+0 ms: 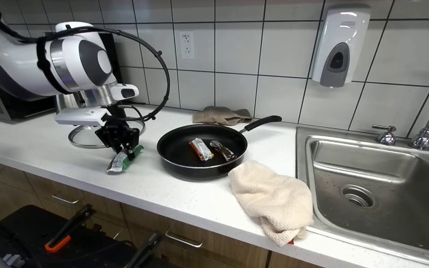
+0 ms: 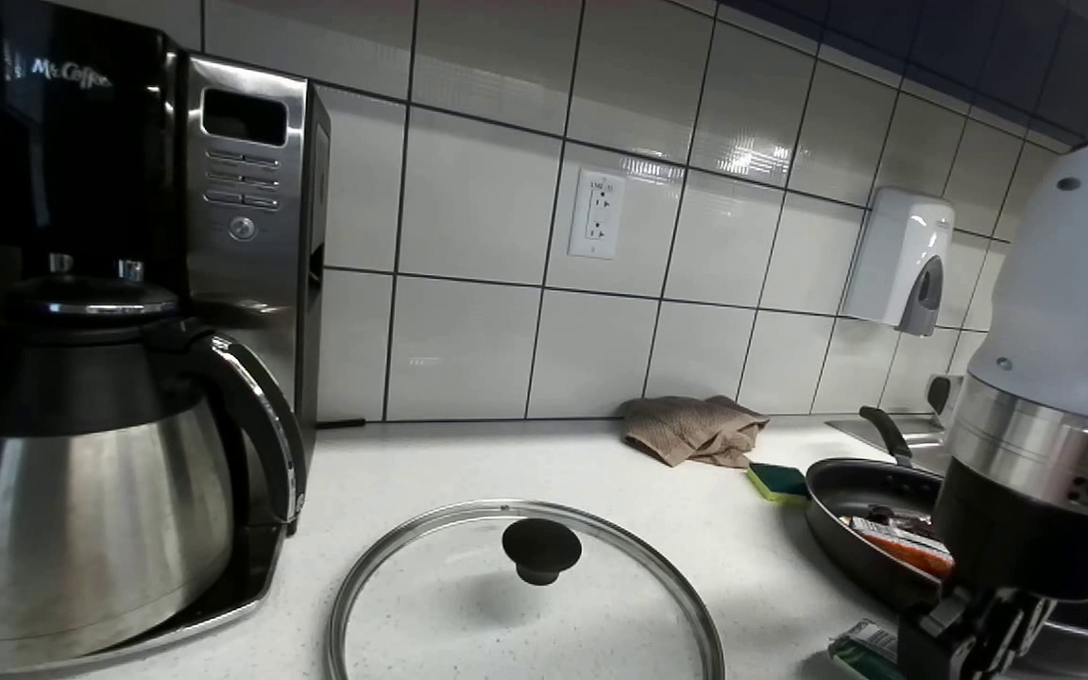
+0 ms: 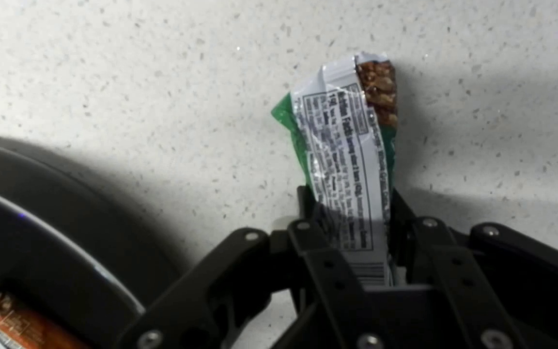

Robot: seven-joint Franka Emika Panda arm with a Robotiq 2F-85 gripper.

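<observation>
Pickup in hand, we judge: black two-fingered gripper grasps oblong green-and-white plastic-wrapped snack bar by its long edges, beside round black frying pan, on side opposite pan's handle. Next move, to us, calls for steady squeeze and straight lift. Wrapper looks glossy, creased: white nutrition panel faces up, green flap juts at side, brown granola-like picture fills one corner.

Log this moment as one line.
gripper closed on green packet | held outside pan | in pan: orange packet, brown packet | lid on counter
</observation>
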